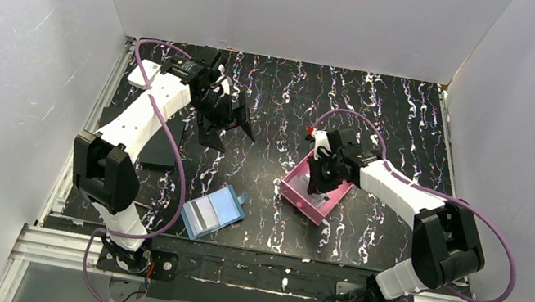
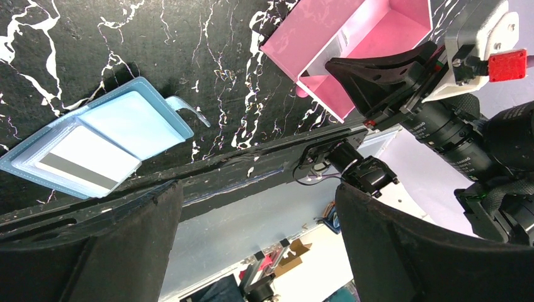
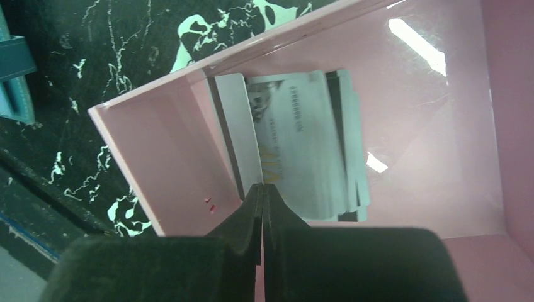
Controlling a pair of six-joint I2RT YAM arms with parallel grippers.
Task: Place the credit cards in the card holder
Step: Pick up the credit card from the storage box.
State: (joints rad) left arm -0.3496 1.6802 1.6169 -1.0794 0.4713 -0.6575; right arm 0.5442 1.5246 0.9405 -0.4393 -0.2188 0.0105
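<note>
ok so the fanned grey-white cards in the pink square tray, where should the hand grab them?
Likely the short ends facing the right hand, coming down through the pink square tray's open top. The grey-white cards lie flat and fanned close beside one wall; bare floor shows past that end, leaving room for a finger.

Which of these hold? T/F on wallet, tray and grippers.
1. The wallet lies open on the table. True.
2. A striped card is already in the wallet. True.
3. The left gripper holds a card. False: it is open and empty.
4. The tray is empty. False: several cards lie stacked in it.
5. The right gripper is over the wallet. False: it is down in the tray, fingers shut, at the edge of the cards.
</note>
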